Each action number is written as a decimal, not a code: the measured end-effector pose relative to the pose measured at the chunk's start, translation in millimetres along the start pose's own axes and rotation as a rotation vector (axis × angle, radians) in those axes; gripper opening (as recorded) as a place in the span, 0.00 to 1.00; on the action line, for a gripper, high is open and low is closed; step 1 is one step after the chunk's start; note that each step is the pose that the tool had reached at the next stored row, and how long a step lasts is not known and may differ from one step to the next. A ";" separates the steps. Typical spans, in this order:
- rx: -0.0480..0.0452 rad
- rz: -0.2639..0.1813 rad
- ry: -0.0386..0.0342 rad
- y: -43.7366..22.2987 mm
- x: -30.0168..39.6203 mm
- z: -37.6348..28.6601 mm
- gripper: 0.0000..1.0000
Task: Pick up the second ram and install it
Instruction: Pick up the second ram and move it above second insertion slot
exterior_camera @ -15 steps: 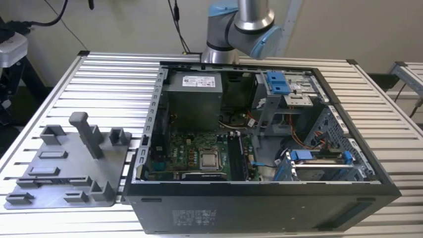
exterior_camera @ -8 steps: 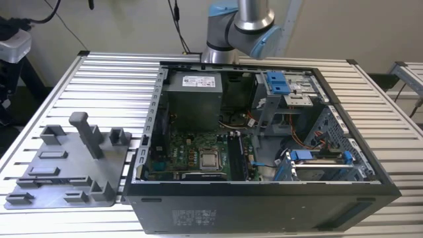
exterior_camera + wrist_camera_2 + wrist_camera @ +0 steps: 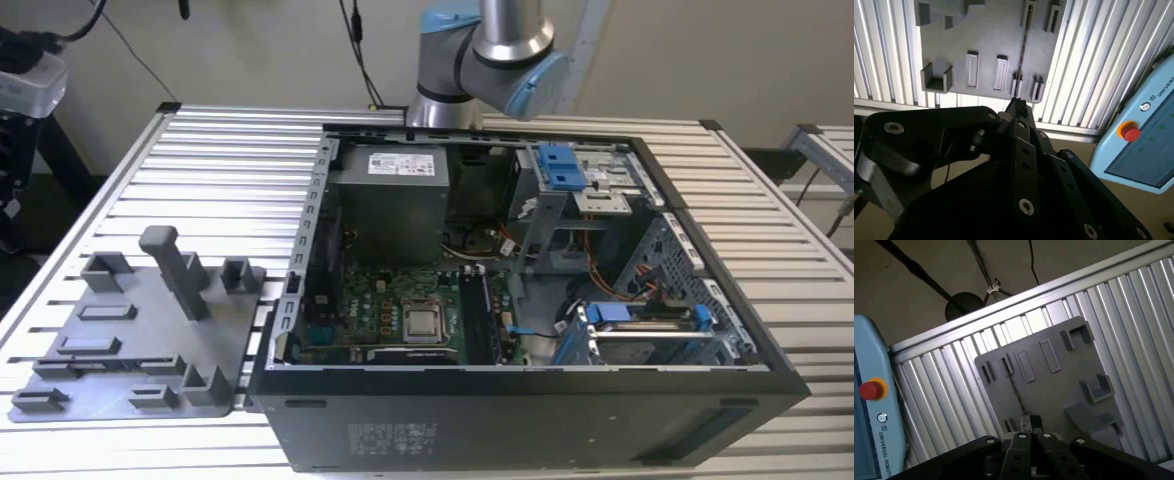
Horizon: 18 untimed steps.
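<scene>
In both wrist views my gripper hangs high above the table with its fingers pressed together. A thin dark strip, the second ram, runs edge-on straight out from the fingertips, held between them. Far below it lies the grey holder tray. In the exterior view that tray sits at the exterior view's left of the open computer case. The green motherboard lies flat inside the case. My arm rises behind the case.
A silver CPU sits in the motherboard's middle, with dark memory slots beside it. Blue drive brackets and a power supply fill the case's far end. A blue control pendant stands off the ribbed table.
</scene>
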State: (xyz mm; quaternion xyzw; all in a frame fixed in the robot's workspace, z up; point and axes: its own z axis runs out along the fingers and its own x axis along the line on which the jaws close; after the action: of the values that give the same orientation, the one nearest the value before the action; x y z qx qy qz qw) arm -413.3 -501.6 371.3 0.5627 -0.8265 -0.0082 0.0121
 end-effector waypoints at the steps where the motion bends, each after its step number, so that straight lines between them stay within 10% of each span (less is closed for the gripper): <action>1: 0.0002 -0.012 0.0002 0.0 0.0 0.0 0.11; 18: 0.0011 -0.096 0.0026 0.0 0.0 0.0 0.11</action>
State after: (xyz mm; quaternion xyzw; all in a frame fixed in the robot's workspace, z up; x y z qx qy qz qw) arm -413.4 -501.6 371.2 0.6019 -0.7984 -0.0076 0.0125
